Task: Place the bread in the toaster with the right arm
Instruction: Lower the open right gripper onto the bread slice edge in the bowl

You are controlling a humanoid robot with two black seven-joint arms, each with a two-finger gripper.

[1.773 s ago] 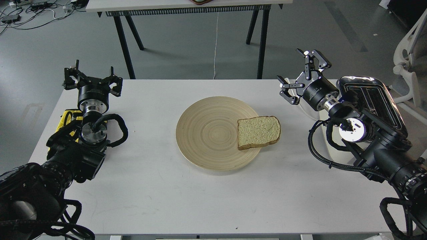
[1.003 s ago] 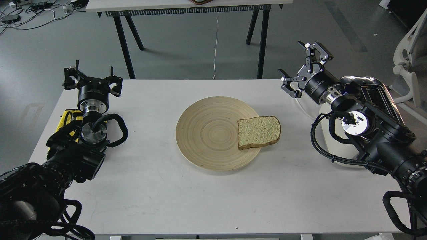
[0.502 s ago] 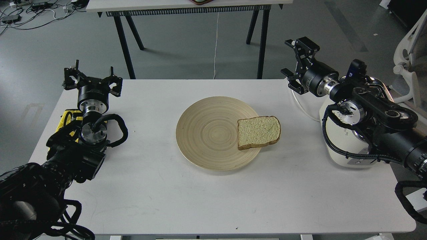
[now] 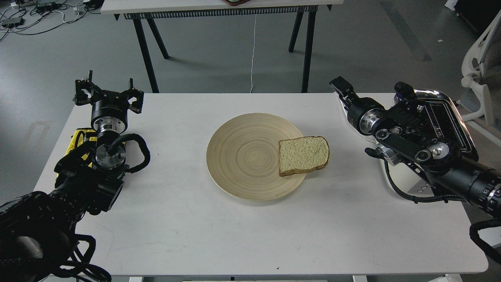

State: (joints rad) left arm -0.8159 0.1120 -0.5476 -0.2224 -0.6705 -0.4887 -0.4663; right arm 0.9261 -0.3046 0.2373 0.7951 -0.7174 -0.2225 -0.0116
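The bread is a tan slice with a brown crust, lying flat on the right rim of a round wooden plate. The cream toaster with a chrome top stands at the table's right edge, largely hidden behind my right arm. My right gripper is above the table, up and to the right of the bread and apart from it. It is seen edge-on and dark, so its fingers cannot be told apart. My left gripper is open and empty at the far left.
The white table holds the plate in its middle. A yellow part sits under my left arm. A white cord runs by the toaster. A second table stands behind, and a white chair at the far right.
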